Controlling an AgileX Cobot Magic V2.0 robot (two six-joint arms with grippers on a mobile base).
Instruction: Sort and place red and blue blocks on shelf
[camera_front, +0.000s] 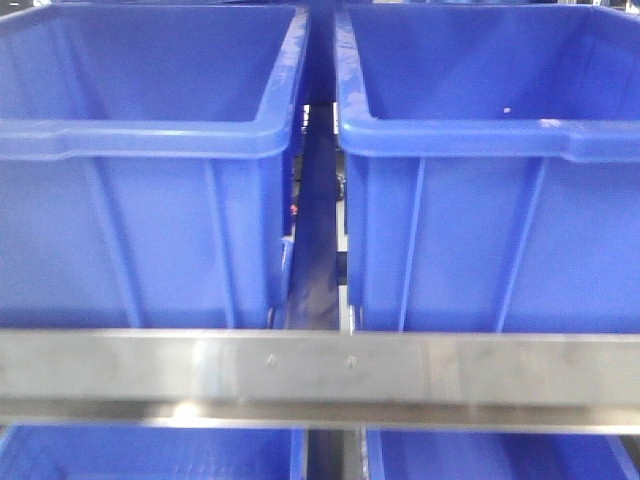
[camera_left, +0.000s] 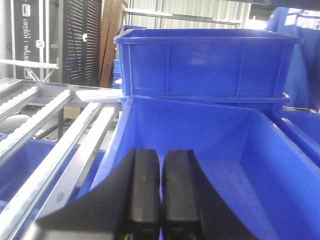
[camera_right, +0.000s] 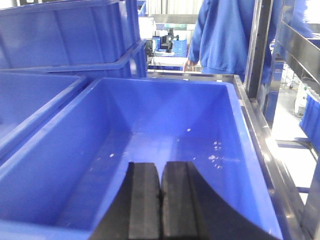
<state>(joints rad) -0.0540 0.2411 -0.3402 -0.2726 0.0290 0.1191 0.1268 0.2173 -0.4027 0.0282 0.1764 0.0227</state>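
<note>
L bin (camera_front: 140, 200), R bin (camera_front: 500, 200): side by side on shelf (camera_front: 320, 375), narrow gap betw. L gripper (camera_left: 160, 200): pads slightly apart, nothing betw, over bin interior. R gripper (camera_right: 160, 200): pads pressed together over bin. Red/blue blocks: not visible in any view.

Two blue bins (camera_front: 150, 150) side by side — shelf rail (camera_front: 320, 375) across front.

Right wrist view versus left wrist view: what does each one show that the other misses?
Only the right wrist view shows the hand of a person in blue beyond the bin, whose floor bears pale specks. Only the left wrist view shows roller rails beside its bin and a black case behind. Both show a gripper, right shut and left slightly open, over an open blue bin; no blocks visible.
</note>
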